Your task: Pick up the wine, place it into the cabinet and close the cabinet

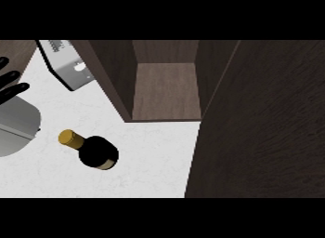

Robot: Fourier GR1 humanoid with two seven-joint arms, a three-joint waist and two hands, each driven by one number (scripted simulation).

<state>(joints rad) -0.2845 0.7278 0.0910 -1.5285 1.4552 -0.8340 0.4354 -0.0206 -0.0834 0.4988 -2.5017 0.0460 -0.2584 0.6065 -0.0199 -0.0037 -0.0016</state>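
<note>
Standing on the white marbled counter (145, 162), the dark glass wine bottle with a gold cap (93, 149) sits just in front of the open dark wooden cabinet (164, 90), whose door (275, 125) swings out at right. At the head view's left edge, the left hand (2, 83) rests with fingers straight and released, holding nothing, well apart from the bottle.

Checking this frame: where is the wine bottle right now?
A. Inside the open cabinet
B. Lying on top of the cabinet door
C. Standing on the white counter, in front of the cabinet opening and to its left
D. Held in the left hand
C. The wine bottle stands on the counter, clear of the open cabinet, and the left hand at the view's left edge is open and apart from it.
</note>
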